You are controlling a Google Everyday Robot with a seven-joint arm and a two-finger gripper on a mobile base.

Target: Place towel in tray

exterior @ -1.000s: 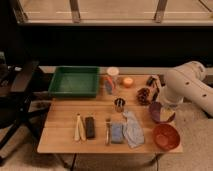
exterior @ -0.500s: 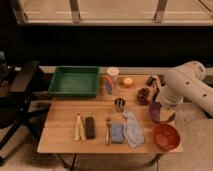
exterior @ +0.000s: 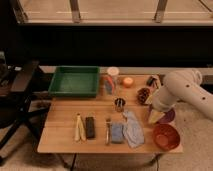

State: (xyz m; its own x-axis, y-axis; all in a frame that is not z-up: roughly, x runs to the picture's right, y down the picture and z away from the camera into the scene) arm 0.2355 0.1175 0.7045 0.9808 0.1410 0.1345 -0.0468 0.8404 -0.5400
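The towel is a grey-blue cloth lying crumpled on the wooden table, front right of centre. The green tray stands at the table's back left, and I see nothing in it. My white arm reaches in from the right. The gripper points down just right of the towel, over the edge of a purple plate. It holds nothing that I can see.
A red bowl sits front right. A blue sponge, a utensil, a black bar and a yellowish item lie left of the towel. A small cup, can, white cup and orange stand behind. A chair is at left.
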